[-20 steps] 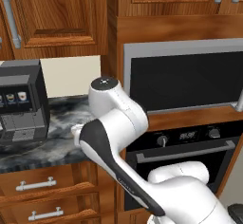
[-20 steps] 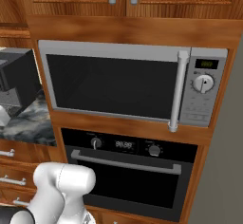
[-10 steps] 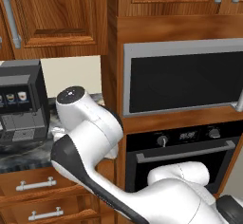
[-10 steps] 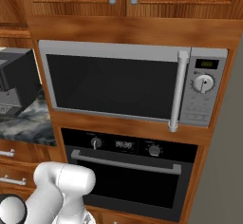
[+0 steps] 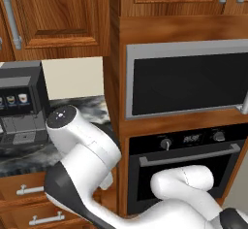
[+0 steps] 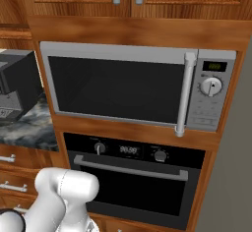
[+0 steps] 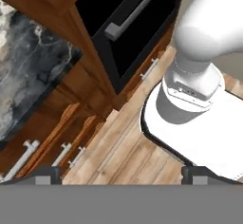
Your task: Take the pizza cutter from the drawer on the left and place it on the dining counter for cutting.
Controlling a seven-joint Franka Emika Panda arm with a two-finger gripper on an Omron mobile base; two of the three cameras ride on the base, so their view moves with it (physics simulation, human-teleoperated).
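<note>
Arm: the white arm (image 5: 82,174) is bent low and folded over to the left, in front of the wooden drawers. Its round elbow sits near the edge of the marbled counter (image 5: 29,150).
Gripper: the gripper (image 7: 121,175) points down at the wood floor (image 7: 118,156). Its two dark tips sit far apart at the bottom corners of the hand view, so the jaws are spread wide with nothing between them.
Drawer: the drawer (image 5: 19,187) is shut, just under the marbled counter on the left, with a second one alike below it. The hand view shows silver drawer handles (image 7: 23,154) on its left side.
Pizza cutter: I cannot see it, so I cannot tell where it is.
Around: a black oven (image 6: 133,177) stands to the right of the drawers, with a silver microwave (image 6: 133,86) above it. A coffee machine (image 5: 19,102) stands far left on the marbled counter.
Change: since a second ago the elbow has swung to the left and dropped lower.
</note>
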